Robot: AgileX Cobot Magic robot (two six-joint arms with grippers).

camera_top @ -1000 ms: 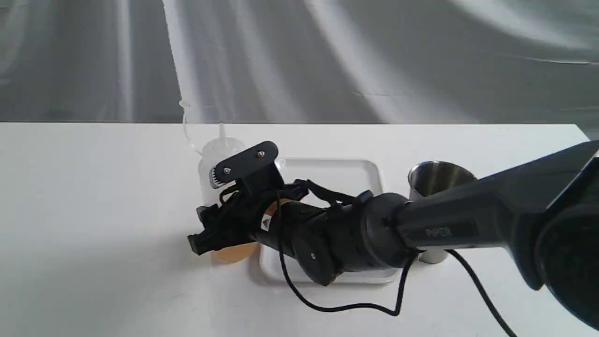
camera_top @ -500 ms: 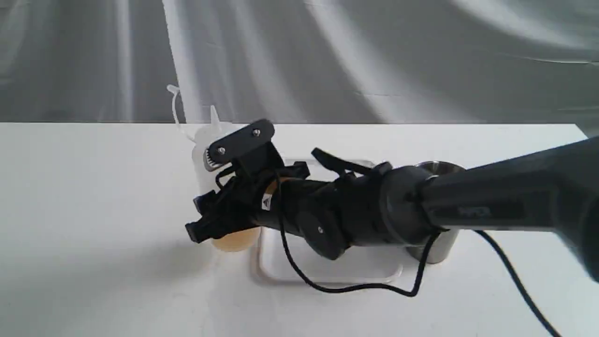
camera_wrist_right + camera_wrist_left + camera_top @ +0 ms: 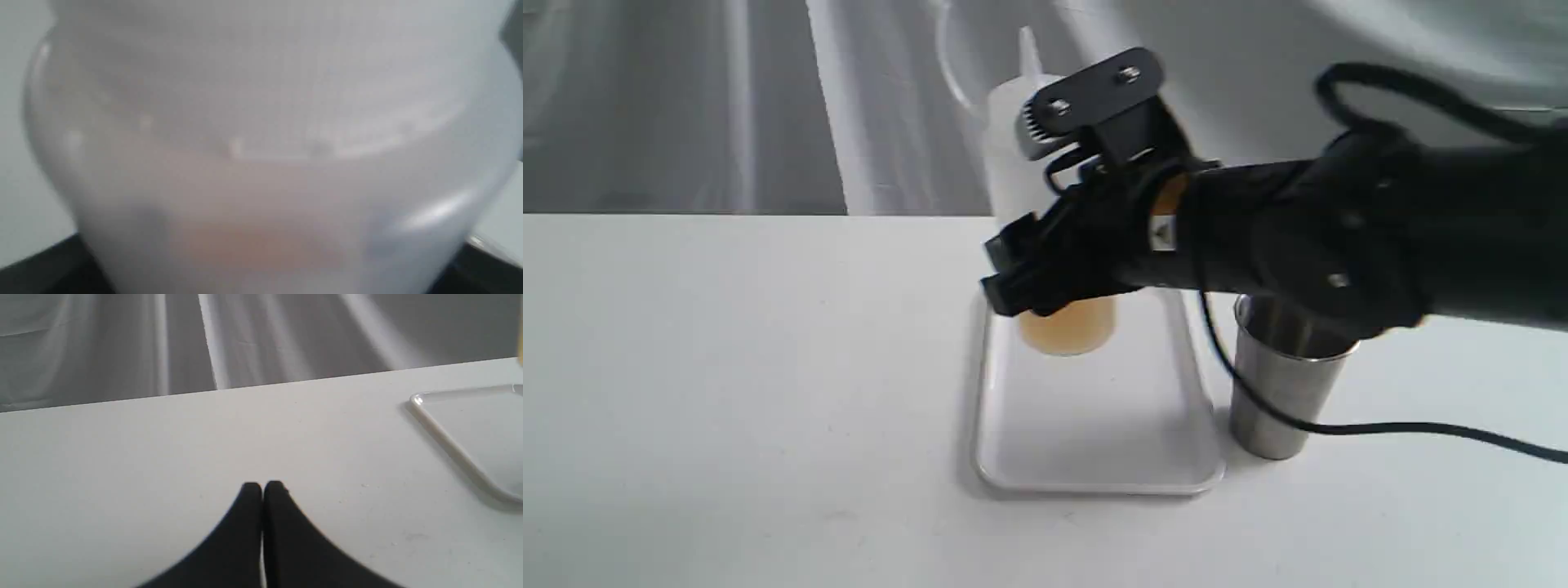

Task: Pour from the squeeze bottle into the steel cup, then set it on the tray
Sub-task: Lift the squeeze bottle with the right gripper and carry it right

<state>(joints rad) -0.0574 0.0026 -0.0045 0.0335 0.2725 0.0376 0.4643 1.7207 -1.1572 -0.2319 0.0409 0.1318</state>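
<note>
Tips of the left claw (image 3: 261, 490) sit pressed together with nothing between them, well above the white table (image 3: 122, 457). It looks parked, with a corner of the tray (image 3: 457, 445) off to one side of it. No part in the action from that arm right now.

Moving across, the right claw (image 3: 1033, 273) is clamped around the lower body of the squeeze bottle (image 3: 1013, 163), holding it up in the air. The bottle is upright, nozzle (image 3: 1027, 49) pointing skyward, and the amber liquid (image 3: 1068, 327) is settled in its base just under the fingers. The right wrist view is filled with the bottle's cloudy wall.

Directly beneath the claw lies the tray, nothing resting on it. Back along the claw's own arm and lower down, the steel cup (image 3: 1278, 392) stands on the table just beside the tray's edge. The arm covers its mouth, so I cannot tell what is inside.

So where are we? The pick-up looks done. With the bottle upright and not over the cup, I judge the pour not yet started. That leaves carrying the nozzle over the rim, tipping, squeezing, then setting the bottle on the tray.
</note>
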